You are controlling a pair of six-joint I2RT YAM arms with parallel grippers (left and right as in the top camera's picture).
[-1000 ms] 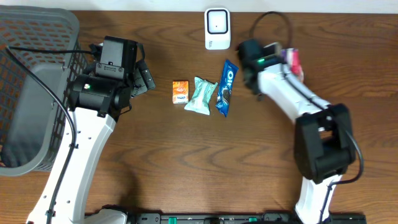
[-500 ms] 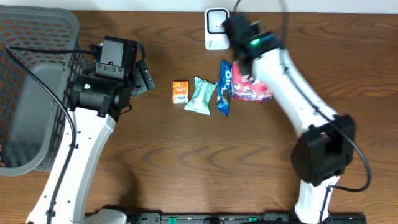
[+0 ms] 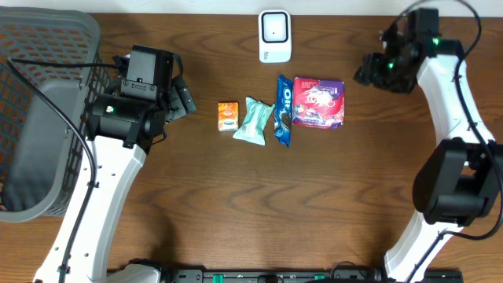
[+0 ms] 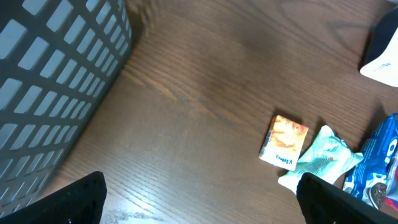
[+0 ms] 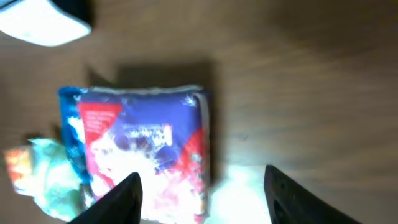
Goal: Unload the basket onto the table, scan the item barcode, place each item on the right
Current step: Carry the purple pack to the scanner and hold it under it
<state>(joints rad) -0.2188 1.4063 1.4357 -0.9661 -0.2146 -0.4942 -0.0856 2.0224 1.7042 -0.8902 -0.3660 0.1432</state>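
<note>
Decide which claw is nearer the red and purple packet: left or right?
Right. The right claw hovers just right of the red and purple packet, not touching. The left claw is far to its left, beyond the Oreo pack, mint wrapper and orange box.

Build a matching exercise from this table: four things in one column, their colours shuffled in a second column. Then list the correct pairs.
Things:
1. scanner
2. small box
3. Oreo pack
4. basket

Colours:
A. blue
B. grey
C. white
D. orange

Pairs: 1-C; 2-D; 3-A; 4-B
</note>
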